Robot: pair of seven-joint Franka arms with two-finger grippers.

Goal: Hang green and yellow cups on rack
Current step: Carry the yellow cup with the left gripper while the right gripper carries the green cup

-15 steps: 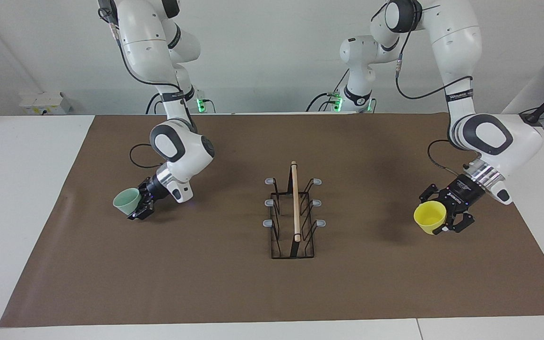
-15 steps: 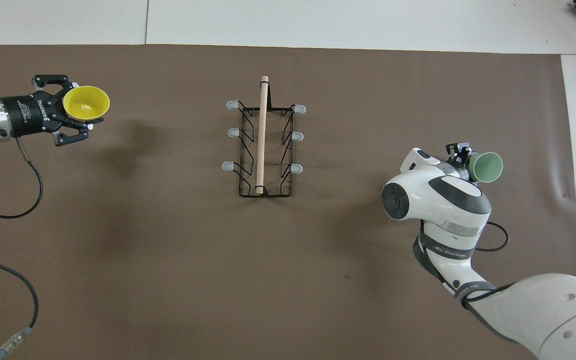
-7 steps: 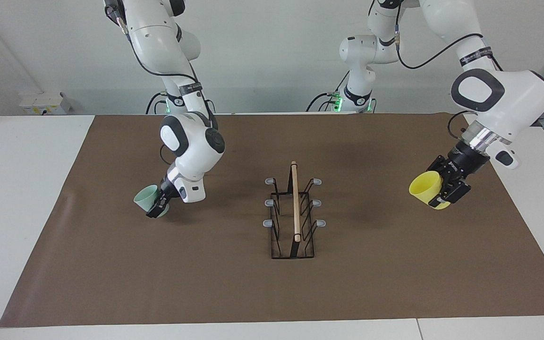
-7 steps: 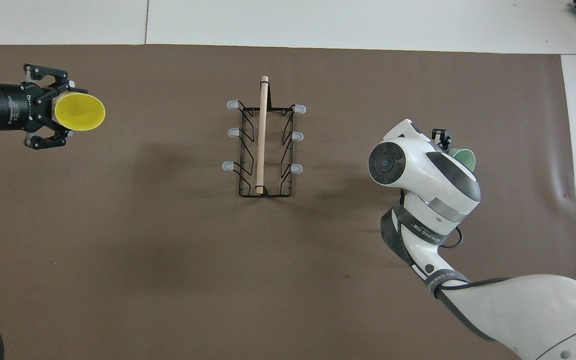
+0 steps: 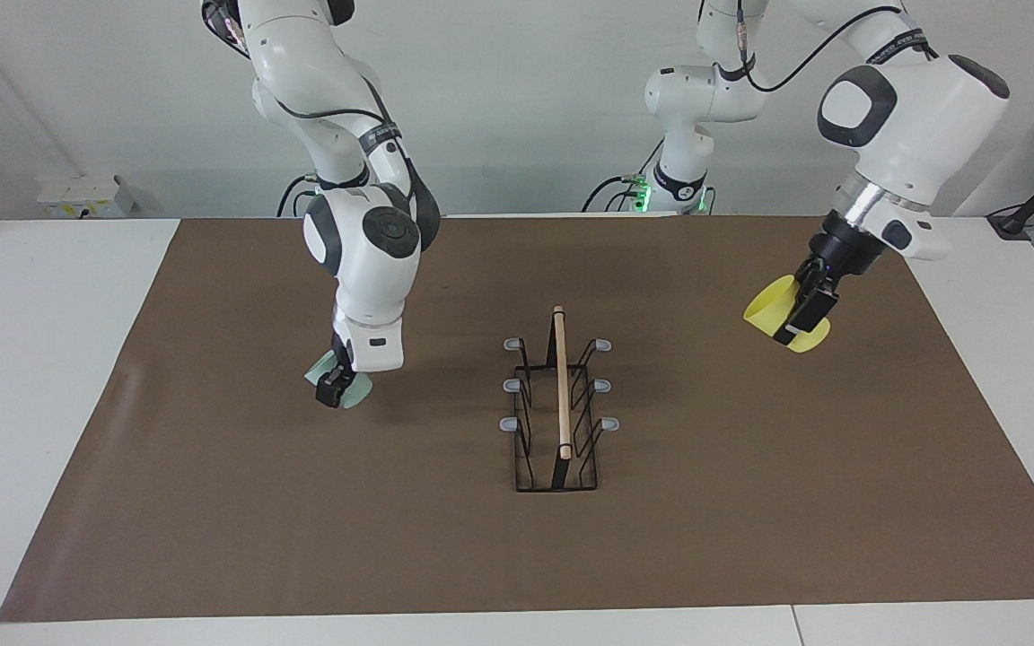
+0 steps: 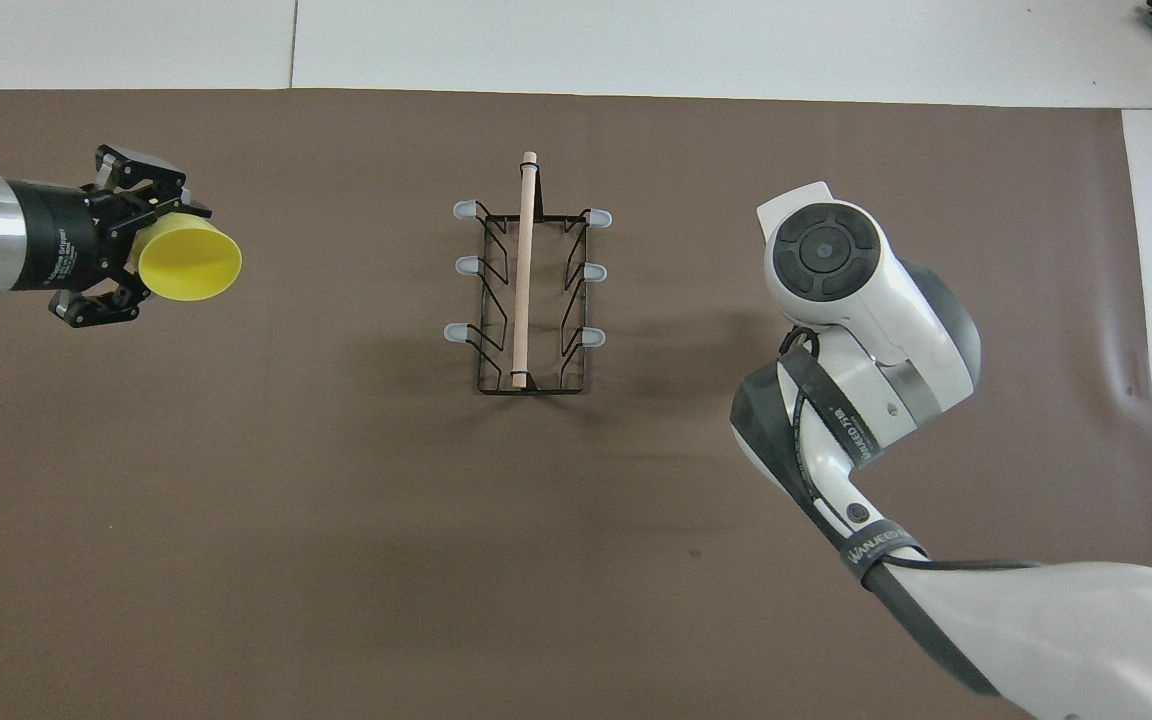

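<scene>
The black wire rack point(image 5: 557, 408) point(image 6: 526, 290), with its wooden rod on top and grey-tipped prongs on both sides, stands at the middle of the brown mat with nothing on its prongs. My left gripper point(image 5: 806, 312) point(image 6: 139, 252) is shut on the yellow cup point(image 5: 777, 309) point(image 6: 192, 263), held tilted in the air over the mat toward the left arm's end. My right gripper point(image 5: 334, 388) is shut on the green cup point(image 5: 348, 386), tipped on its side just above the mat, beside the rack toward the right arm's end. In the overhead view the right arm hides that gripper and cup.
The brown mat point(image 5: 302, 520) covers most of the white table point(image 5: 32, 359). A small white box point(image 5: 86, 193) sits near the wall at the right arm's end. The right arm's elbow point(image 6: 836, 260) hangs high over the mat beside the rack.
Both arms have swung toward the rack with their cups. The left gripper has risen with the yellow cup. The green cup has turned from mouth tilted up to mouth sideways.
</scene>
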